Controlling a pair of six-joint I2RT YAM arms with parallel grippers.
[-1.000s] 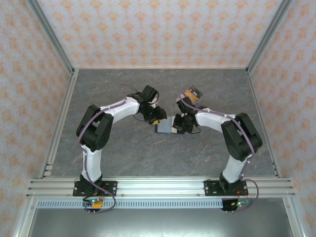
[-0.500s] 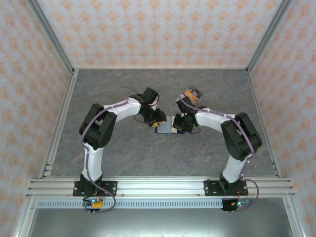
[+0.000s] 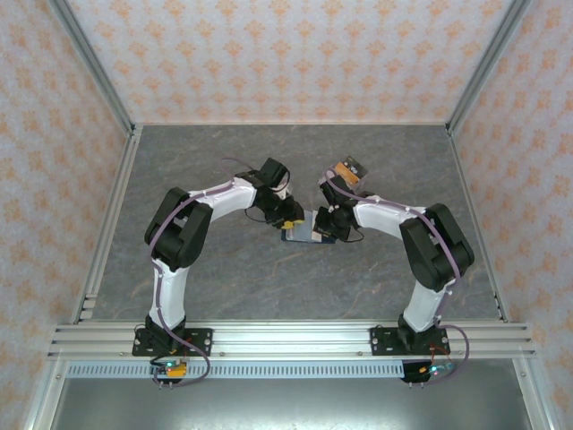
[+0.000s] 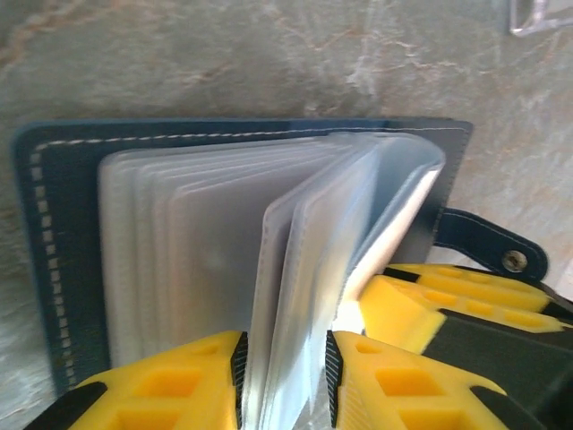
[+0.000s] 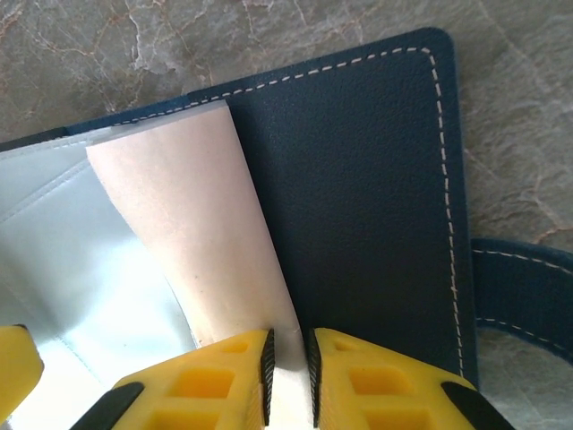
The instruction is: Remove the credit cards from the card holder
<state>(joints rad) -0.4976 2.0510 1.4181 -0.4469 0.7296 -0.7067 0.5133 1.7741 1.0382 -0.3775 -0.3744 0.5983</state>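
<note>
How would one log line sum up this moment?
left pincer: closing on clear sleeves | right pincer: pinching pinkish card | card holder: open on table

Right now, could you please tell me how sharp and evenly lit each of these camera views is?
Left wrist: the clear sleeves look soft and glare white beside the left hand, card holder stitching slightly blurred. Right wrist: cover stitching and pinkish card are crisp; sleeves wash out lower left. Top external: even light, soft shadows, holder tiny.

Bright, even diffuse light, faint shadows on table (image 3: 269, 269), top view sharp, wrist views softer, glare on card holder (image 4: 224, 224) sleeves, fingertips (image 4: 161, 385) blurred.
</note>
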